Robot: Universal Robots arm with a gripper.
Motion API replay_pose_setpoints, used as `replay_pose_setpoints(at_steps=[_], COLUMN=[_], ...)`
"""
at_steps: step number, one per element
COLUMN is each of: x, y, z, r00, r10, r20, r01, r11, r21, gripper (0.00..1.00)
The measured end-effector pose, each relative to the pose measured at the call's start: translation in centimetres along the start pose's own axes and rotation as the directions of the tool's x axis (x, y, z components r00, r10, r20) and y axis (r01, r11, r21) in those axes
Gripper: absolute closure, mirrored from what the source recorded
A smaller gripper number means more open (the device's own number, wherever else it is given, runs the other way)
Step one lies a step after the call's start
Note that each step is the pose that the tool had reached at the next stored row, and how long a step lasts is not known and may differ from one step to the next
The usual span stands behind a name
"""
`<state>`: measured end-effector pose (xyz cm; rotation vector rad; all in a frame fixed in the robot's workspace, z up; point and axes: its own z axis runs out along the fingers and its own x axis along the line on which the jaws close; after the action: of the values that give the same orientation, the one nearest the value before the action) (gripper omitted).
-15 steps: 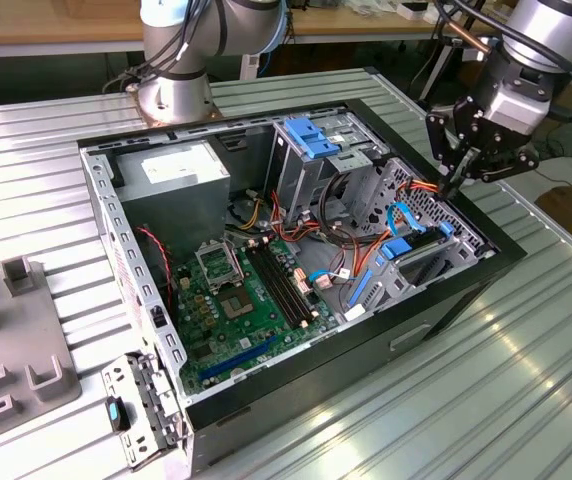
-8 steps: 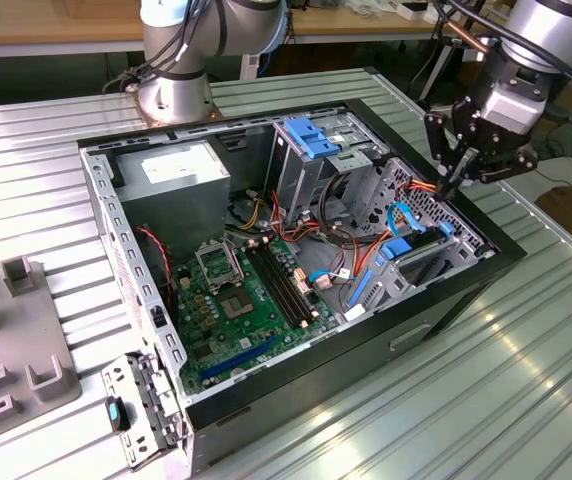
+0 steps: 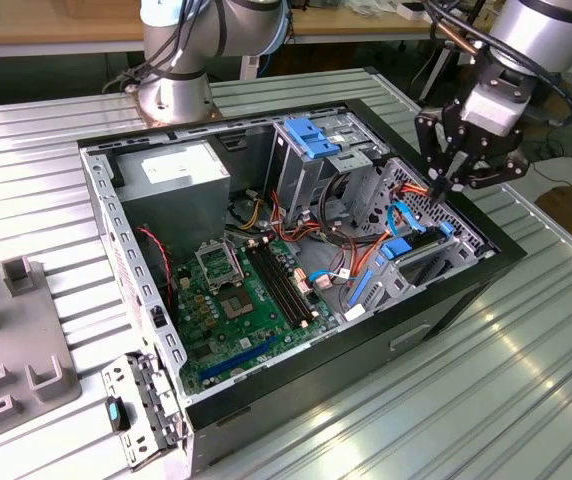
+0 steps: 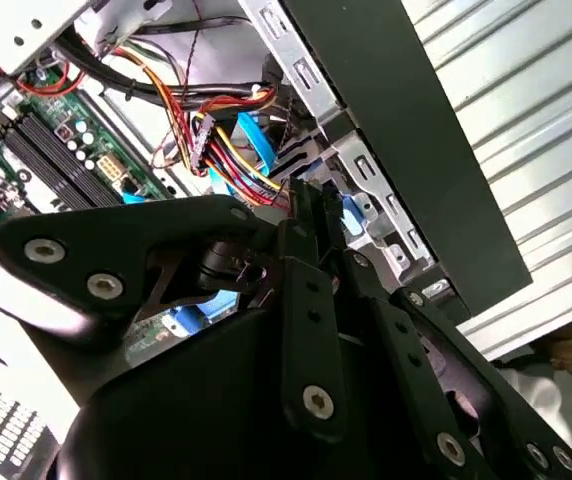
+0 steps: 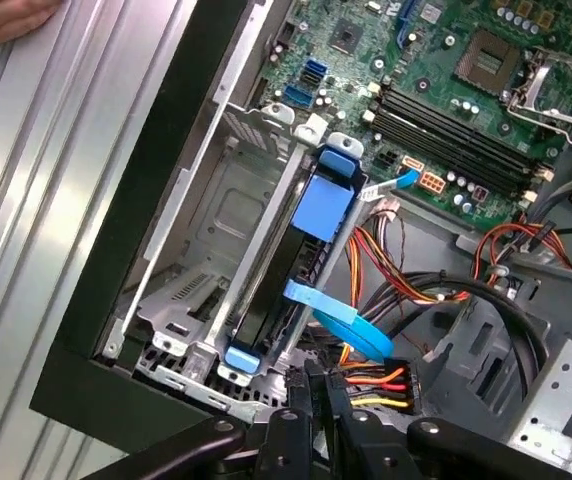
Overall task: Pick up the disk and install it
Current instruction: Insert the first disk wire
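Open black computer case (image 3: pixel 446 300) on ribbed metal table (image 3: pixel 526 400), green motherboard (image 3: pixel 246 310) exposed. Dark flat disk in bright blue plastic carrier (image 5: pixel 321 205) standing on edge in the grey metal drive cage (image 5: pixel 216 250) by the case wall. Black gripper (image 3: pixel 446 185) just above the cage, fingers drawn narrow, likely holding something thin.

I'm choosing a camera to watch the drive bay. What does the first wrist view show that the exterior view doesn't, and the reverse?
First wrist view: the disk seen end-on, standing on edge in its bay beside an empty slot, blue carrier handle on top; a hand at the table's edge. Exterior view: the whole case, the power supply, grey fixtures on the table. Both: the gripper at the bay, the motherboard, orange-yellow cables.
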<state>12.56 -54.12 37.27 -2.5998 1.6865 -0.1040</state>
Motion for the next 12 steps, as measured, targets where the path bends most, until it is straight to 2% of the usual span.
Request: replay_pose_setpoints(at_steps=[2,3,4,5,6,7,8,10,12], x=[0.0,-0.01,-0.01,-0.01,-0.01,-0.01,-0.01,-0.01,0.01], y=[0.01,0.01,0.02,0.02,0.02,0.03,0.03,0.04,0.06], z=[0.09,0.16,0.21,0.27,0.35,0.38,0.4,0.42,0.44], r00=[0.9974,0.9918,0.9865,0.9786,0.9667,0.959,0.9562,0.9479,0.9424], r10=[0.072,0.127,0.163,0.205,0.255,0.282,0.292,0.318,0.334], r20=[-0.0052,-0.0094,-0.012,-0.0153,-0.0193,-0.0215,-0.0223,-0.0244,-0.0258], r01=[-0.072,-0.127,-0.163,-0.205,-0.255,-0.283,-0.292,-0.318,-0.334], r11=[0.9974,0.9919,0.9866,0.9787,0.9668,0.9592,0.9564,0.9481,0.9426], r21=[-0.0023,-0.0038,-0.0046,-0.0055,-0.0064,-0.0068,-0.0069,-0.0072,-0.0073], gripper=[0.82,0.82,0.82,0.82,0.82,0.82,0.82,0.82,0.82])
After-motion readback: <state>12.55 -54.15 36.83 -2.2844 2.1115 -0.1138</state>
